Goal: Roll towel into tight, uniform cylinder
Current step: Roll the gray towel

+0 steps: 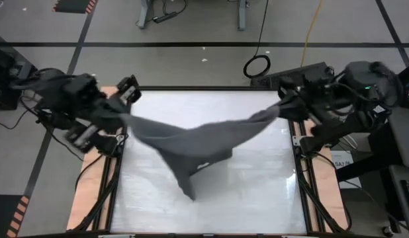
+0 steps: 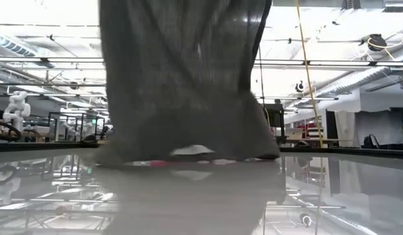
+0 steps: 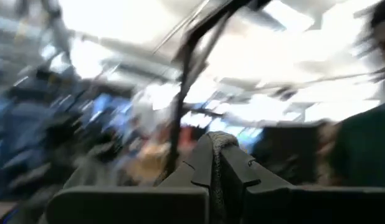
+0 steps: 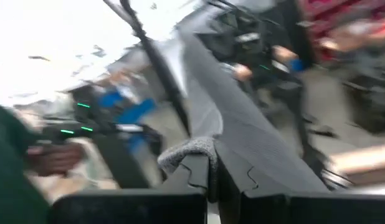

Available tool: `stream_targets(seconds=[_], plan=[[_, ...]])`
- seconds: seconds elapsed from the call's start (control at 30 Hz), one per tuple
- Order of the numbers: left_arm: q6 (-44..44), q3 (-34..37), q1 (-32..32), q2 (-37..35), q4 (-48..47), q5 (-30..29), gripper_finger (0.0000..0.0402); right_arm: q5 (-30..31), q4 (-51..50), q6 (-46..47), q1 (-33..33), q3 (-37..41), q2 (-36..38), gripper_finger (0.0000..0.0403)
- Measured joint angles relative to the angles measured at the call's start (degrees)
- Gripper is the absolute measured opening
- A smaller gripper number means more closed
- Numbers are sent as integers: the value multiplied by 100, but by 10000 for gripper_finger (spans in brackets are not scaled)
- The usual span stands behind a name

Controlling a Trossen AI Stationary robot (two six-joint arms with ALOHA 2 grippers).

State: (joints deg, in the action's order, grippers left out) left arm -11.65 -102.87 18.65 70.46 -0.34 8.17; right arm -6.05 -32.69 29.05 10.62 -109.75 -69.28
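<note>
The dark charcoal-grey towel (image 1: 191, 140) hangs stretched between my two grippers above the white table (image 1: 257, 192). Its upper edge runs from my left gripper (image 1: 125, 118) at the table's left edge to my right gripper (image 1: 278, 108) at the right edge. The middle sags into a point (image 1: 187, 192) toward the table's near side. In the low view the towel (image 2: 188, 85) hangs like a curtain, its lower edge (image 2: 188, 155) down on the table. Both grippers are shut on the towel. My left gripper pinches an end of the towel's upper edge (image 3: 216, 144) between its two fingers; a bunched bit of cloth sticks out past the fingertips. That end is lifted off the table. My right gripper pinches the other end of the upper edge (image 4: 192, 151) between its two fingers, cloth bunched at the tips. The cloth runs away from it fairly taut toward the other arm.
The table's black frame and wooden side strips (image 1: 92, 192) border the white top. A cable coil (image 1: 256, 66) lies on the floor beyond the far edge. A person's dark sleeve shows at the side of the left wrist view (image 3: 367, 143).
</note>
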Motion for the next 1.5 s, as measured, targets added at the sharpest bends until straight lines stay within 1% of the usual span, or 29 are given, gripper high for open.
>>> stream_targets(seconds=[0.07,0.13,0.2,0.27,0.33,0.4,0.47,0.57,0.63,0.7,0.8,0.87,0.93,1.0,1.07,1.2,1.27,1.33,1.4,1.5], plan=[[29,-2,81,52,519,129,11,7,307,94,185,-3,3,0],[40,-2,103,86,874,139,11,203,524,200,332,-4,-3,0],[68,-2,99,96,1030,70,11,724,764,222,440,-7,-60,0],[303,-2,91,93,1052,-210,11,1300,1051,213,489,-7,-172,0],[661,-2,88,84,1051,-531,11,1681,1399,213,486,-7,-350,0],[973,-2,88,52,1036,-792,11,1731,1868,181,483,-5,-553,0],[1261,0,85,-24,1050,-973,11,1653,2354,42,488,-46,-734,0],[1596,-4,17,-188,1115,-996,11,1622,2786,-337,489,-381,-1020,0],[1692,-10,-52,-306,1025,-1100,11,1696,2779,-461,487,-648,-1176,0],[1745,-11,-128,-436,687,-1372,11,1809,2577,-597,477,-871,-1323,0],[1900,-9,-234,-643,-259,-1990,11,2268,1842,-832,466,-1096,-1510,0],[1882,-9,-297,-768,-977,-2371,11,2543,1289,-832,426,-1167,-1589,0],[1690,-9,-344,-842,-1439,-2505,11,2561,878,-659,388,-1182,-1599,0],[1446,-9,-368,-855,-1502,-2306,11,2451,674,-470,380,-1187,-1589,0],[1213,-4,-365,-842,-1406,-1735,11,2136,601,-414,390,-1189,-1583,0],[649,-4,-363,-711,-874,-596,11,1118,727,-470,491,-1189,-1555,0],[355,-4,-363,-597,-537,-185,11,536,891,-471,536,-1189,-1511,0],[151,-4,-336,-442,-153,165,11,157,1043,-411,617,-1191,-1462,0],[51,-4,-282,-266,228,407,11,-17,1245,-395,711,-1193,-1427,0],[-2,0,-239,-16,866,575,11,105,1494,-458,865,-1193,-1384,0]])
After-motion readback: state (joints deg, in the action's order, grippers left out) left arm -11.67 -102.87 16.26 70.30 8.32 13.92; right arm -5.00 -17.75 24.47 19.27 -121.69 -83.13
